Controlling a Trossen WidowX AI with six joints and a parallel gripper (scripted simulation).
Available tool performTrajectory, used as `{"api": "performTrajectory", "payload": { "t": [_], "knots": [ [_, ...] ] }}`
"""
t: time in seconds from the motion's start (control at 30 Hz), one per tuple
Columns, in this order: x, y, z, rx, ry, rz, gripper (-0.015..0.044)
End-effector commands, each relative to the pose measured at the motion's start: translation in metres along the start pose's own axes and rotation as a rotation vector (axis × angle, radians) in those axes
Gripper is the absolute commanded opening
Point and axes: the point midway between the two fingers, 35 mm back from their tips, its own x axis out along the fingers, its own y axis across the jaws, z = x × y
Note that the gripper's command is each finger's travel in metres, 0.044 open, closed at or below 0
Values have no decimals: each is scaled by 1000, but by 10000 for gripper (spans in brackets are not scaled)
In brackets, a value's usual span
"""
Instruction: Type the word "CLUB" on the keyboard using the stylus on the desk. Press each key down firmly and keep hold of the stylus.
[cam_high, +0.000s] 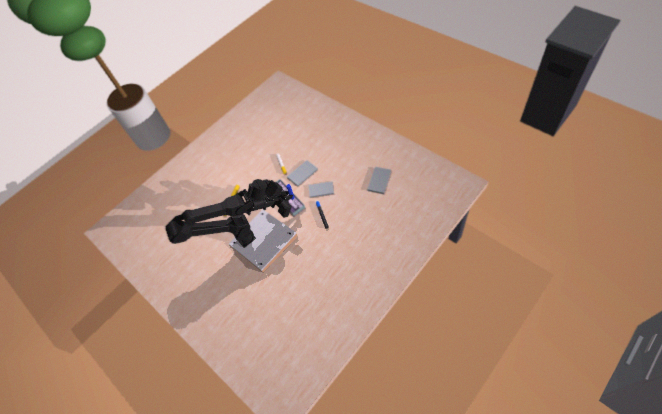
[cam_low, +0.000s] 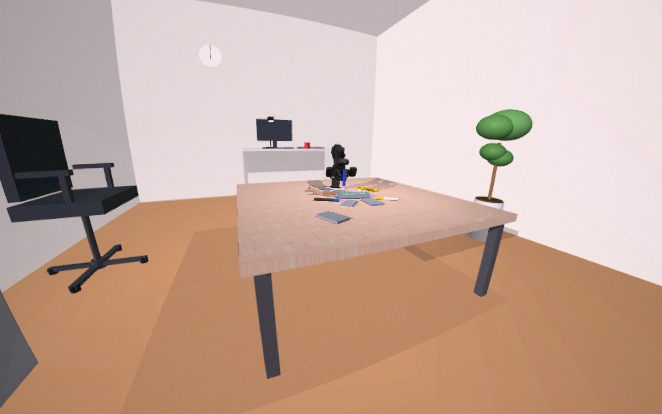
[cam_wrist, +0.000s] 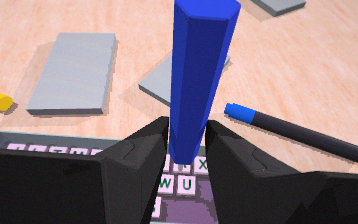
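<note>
Blue stylus (cam_high: 290, 191) (cam_low: 344, 177) (cam_wrist: 197, 80), gripped by the fingers, could slip or strike wrong letters if misaligned above the keyboard (cam_high: 300, 210) (cam_low: 352, 195) (cam_wrist: 206, 197).

Wrist view, bottom centre: green letters on pale pink keycaps of the keyboard (cam_high: 299, 208) (cam_low: 353, 195) (cam_wrist: 60, 141). "X" key (cam_wrist: 202, 164) readable; below and left of it, "U" key (cam_wrist: 186, 185); left of that, "W" key (cam_wrist: 165, 185), its edge cut by dark finger. Keycap above "U" mostly covered, letter uncertain. Lower-left partial letter unclear. Far-left row: "T" (cam_wrist: 58, 151) and "M" (cam_wrist: 77, 152) legible, lower parts hidden.
</note>
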Motion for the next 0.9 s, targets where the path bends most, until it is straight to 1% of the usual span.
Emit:
{"api": "performTrajectory", "payload": {
  "t": [0.0, 0.87],
  "knots": [
    [2, 7, 4, 4, 0, -1, 0],
    [11, 64, 14, 5, -13, 5, 0]
  ]
}}
